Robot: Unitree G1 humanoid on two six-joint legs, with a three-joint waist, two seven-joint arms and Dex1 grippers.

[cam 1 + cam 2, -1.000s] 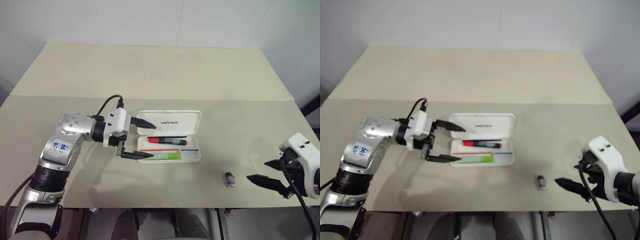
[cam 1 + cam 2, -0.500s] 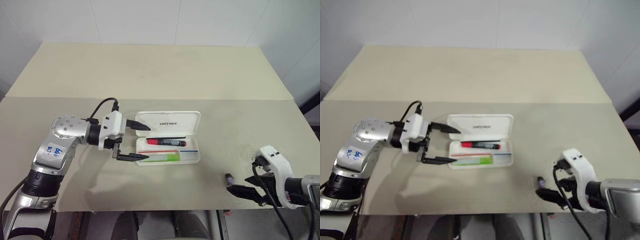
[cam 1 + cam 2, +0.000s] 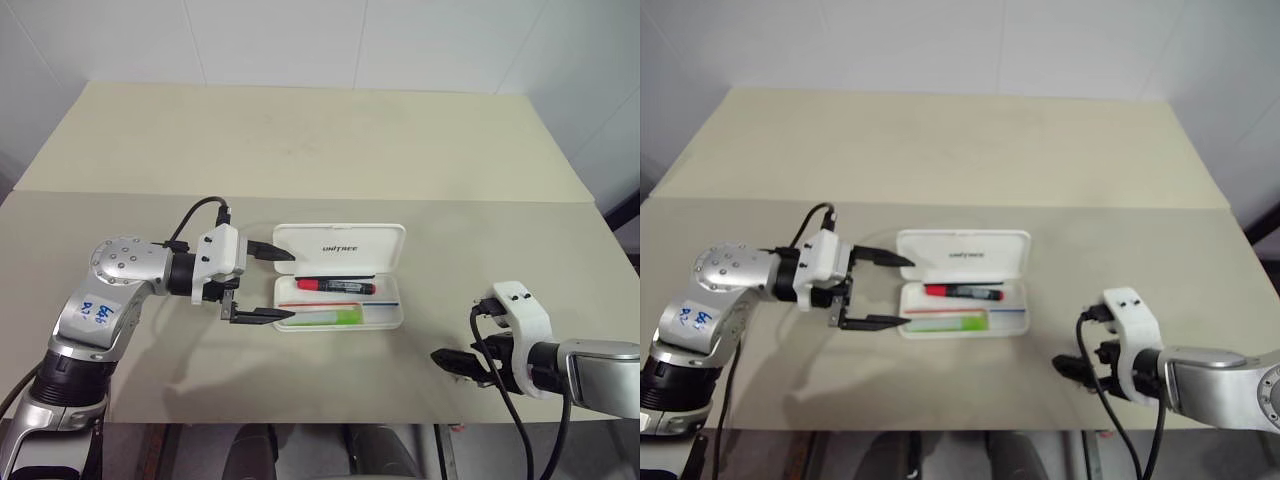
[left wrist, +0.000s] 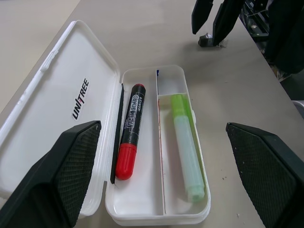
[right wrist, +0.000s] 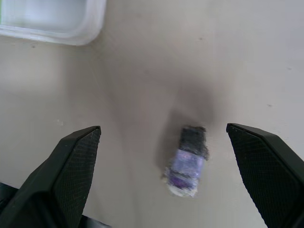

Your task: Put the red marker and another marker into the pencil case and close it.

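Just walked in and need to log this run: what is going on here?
A two-armed robot is packing a white pencil case on the table. The case lies open, with the red marker and the green marker already inside, in separate compartments. The left gripper sits at the case's left end, jaws open, holding nothing. The right gripper hangs open over a small grey stub on the table. The lid is not yet closed.

Grey stub [image 5: 187, 160] on beige table [image 3: 300, 140]
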